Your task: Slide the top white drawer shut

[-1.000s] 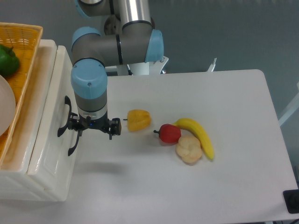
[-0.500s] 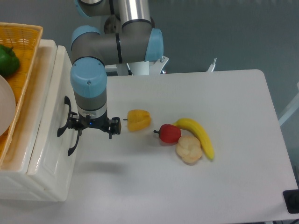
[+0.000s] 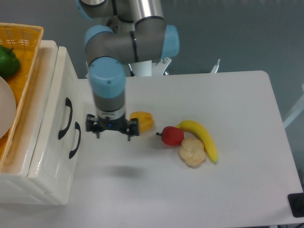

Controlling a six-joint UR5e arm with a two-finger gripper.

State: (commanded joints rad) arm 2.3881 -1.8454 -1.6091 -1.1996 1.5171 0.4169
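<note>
The white cabinet stands at the left, seen from above. The top white drawer point(image 3: 56, 95) shows its front panel with a black curved handle point(image 3: 64, 118). Its front looks about level with the lower drawer front point(image 3: 64, 164), and I see no gap. My gripper point(image 3: 112, 136) hangs open over the table just right of the two handles, clear of them. It points down and holds nothing. A yellow pepper point(image 3: 143, 121) sits right behind its right finger.
An orange wicker basket point(image 3: 23, 42) with a green pepper point(image 3: 8, 61) and a white plate sits on the cabinet top. A red pepper point(image 3: 172, 135), a banana point(image 3: 202, 136) and a pale round fruit point(image 3: 192, 151) lie mid-table.
My gripper has pulled away to the right from the drawer handles, where it was half a second ago. The drawer front has not visibly shifted.
</note>
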